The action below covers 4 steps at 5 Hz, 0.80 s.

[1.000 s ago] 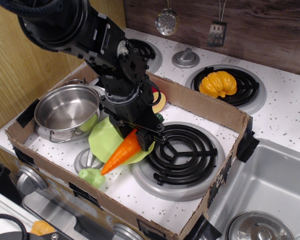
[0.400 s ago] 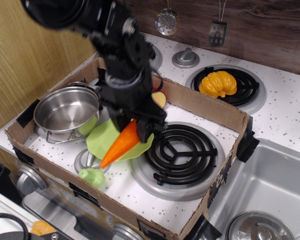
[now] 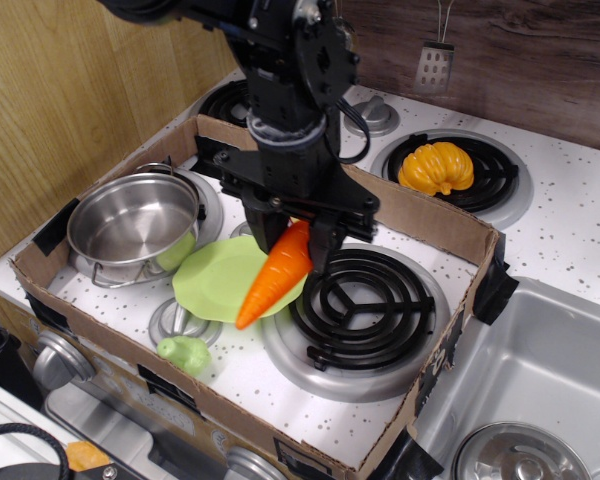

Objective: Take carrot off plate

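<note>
Mid-lift: gripper (image 3: 292, 238) clamped on carrot's (image 3: 275, 273) thick end.
Carrot hangs tilted, tip low over plate (image 3: 212, 280), probably clear of it. Next: carry sideways, set down off the plate.

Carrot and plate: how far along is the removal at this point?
Done: the hand is shut on the carrot's thick end, and the carrot hangs tilted, tip down. In hand: it appears raised, though its tip overlaps the plate's front edge in this view, so contact cannot be ruled out. Left: carry it clear of the plate, set it down elsewhere and release.
</note>
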Tool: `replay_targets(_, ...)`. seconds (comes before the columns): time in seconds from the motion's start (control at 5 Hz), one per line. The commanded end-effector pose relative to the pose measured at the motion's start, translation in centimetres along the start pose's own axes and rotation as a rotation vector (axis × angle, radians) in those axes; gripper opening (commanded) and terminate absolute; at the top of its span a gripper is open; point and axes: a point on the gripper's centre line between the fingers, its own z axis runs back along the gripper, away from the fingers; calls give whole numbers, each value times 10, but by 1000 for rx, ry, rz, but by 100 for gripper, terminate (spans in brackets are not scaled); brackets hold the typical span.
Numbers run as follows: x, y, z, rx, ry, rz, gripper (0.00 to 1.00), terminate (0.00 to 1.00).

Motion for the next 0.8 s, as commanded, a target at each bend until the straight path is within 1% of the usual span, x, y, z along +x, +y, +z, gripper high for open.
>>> replay_targets(0.0,6,-34,-14,-71,-52,13,0,0)
replay_targets(0.2,1,-46,-28,-91,-82,36,0,0)
replay_targets(0.4,-6,-54,-36,-112,-100,64,0,0)
replay_targets(0.6,-17,-63,-37,-104,-123,98,0,0)
